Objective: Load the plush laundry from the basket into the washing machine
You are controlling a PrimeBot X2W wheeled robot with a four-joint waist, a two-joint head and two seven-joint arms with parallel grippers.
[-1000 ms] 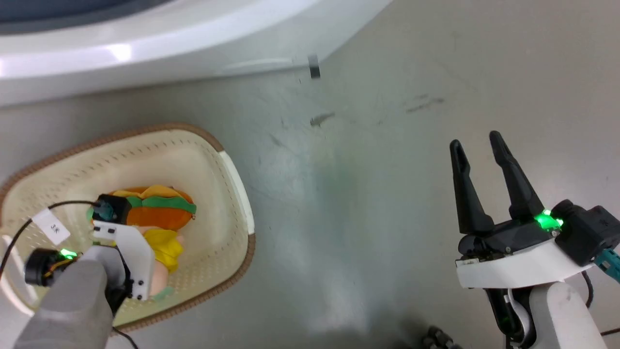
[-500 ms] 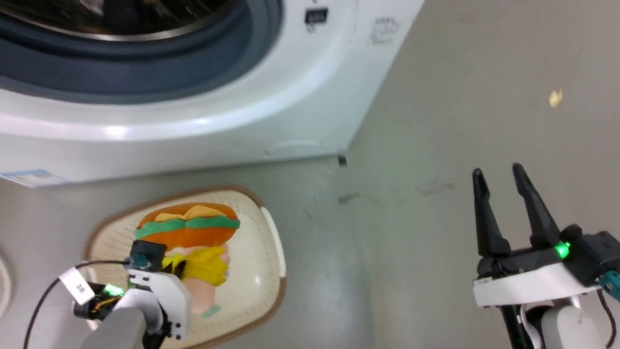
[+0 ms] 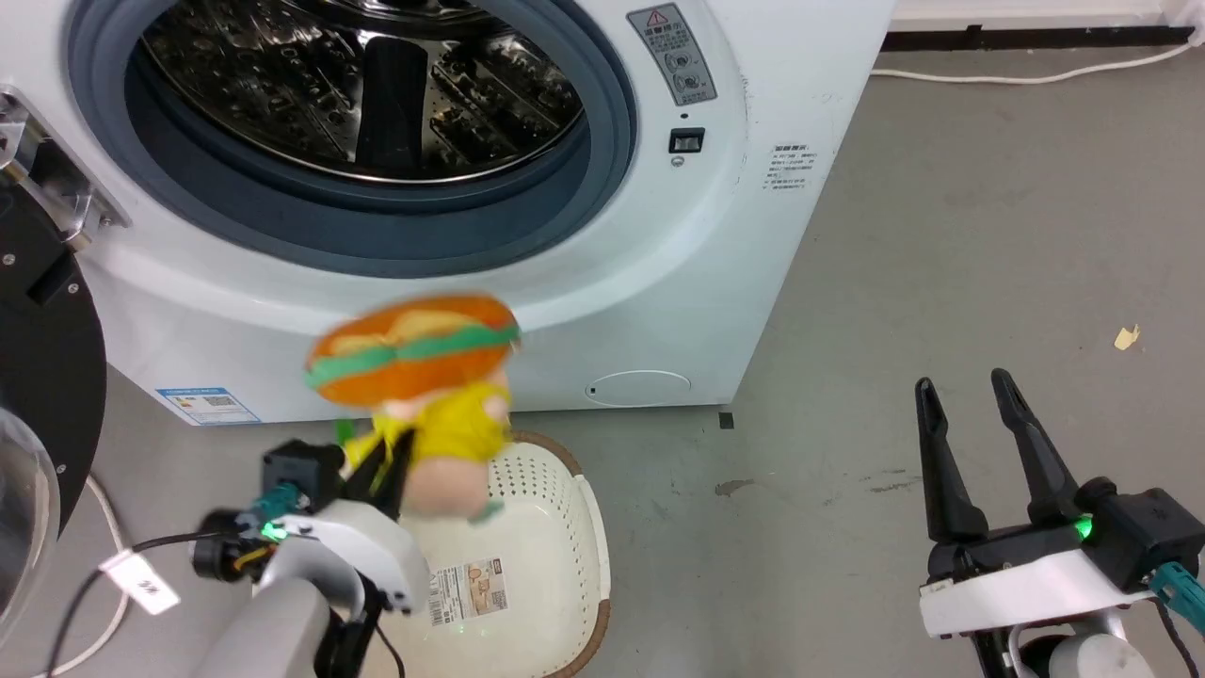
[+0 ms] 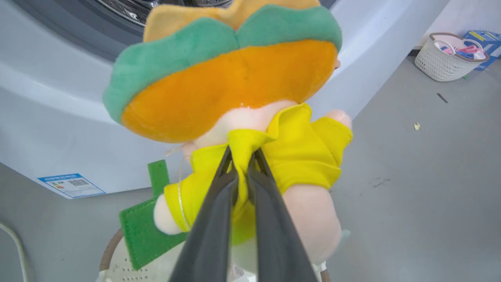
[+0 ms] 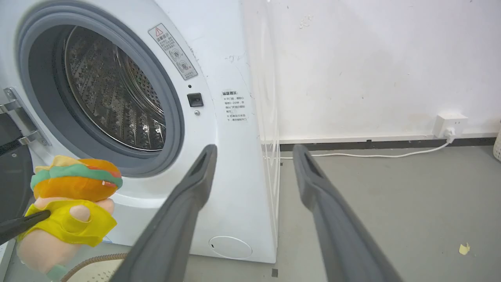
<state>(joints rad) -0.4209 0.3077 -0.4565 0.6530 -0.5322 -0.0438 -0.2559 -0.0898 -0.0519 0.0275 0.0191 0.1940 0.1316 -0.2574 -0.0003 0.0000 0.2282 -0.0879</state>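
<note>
The plush laundry [image 3: 414,377], a doll with an orange, green-trimmed head and a yellow top, hangs in the air above the basket [image 3: 551,537]. My left gripper [image 3: 397,443] is shut on a fold of its yellow top [image 4: 240,150]. The doll [image 4: 227,90] is just below the washing machine's [image 3: 678,245] open mouth, in front of its white lower panel. The steel drum [image 3: 377,85] lies behind the grey seal. My right gripper [image 3: 962,384] stands open and holds nothing, over bare floor to the right. In the right wrist view the doll [image 5: 74,184] shows at the lower left.
The washer's black-framed glass door [image 3: 38,377] is swung open at the left. A second basket of clothes [image 4: 446,58] stands far off on the floor. A white cable [image 5: 372,155] runs along the wall to a socket [image 5: 450,121]. A paper scrap [image 3: 1125,336] lies on the floor.
The head camera has tilted up, bringing the washer's mouth into view. My left gripper has lifted the doll out of the basket to the washer's front. The right gripper keeps its open pose.
</note>
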